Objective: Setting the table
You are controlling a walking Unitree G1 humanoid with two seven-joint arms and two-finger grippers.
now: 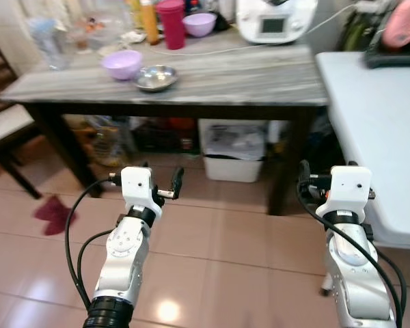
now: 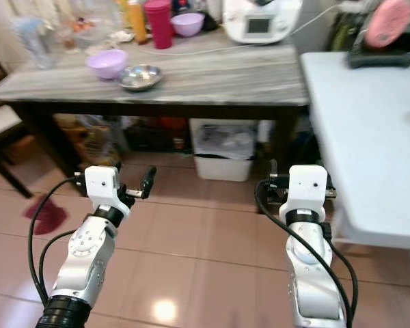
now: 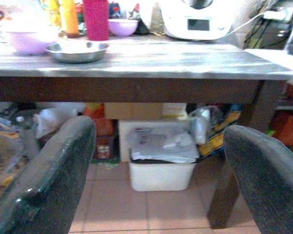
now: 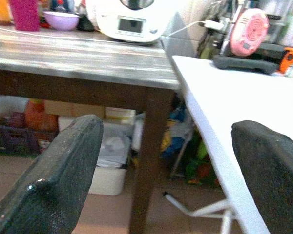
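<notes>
Clearly you're only approaching; both tools, left and right, hang open and empty; next, step nearer the worktop toward the steel bowl.

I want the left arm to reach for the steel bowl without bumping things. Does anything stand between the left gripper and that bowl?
Nothing visible does. The left gripper hangs open above and in front of the table edge; the steel bowl sits near that edge, the purple bowl beside it, not in front.
</notes>
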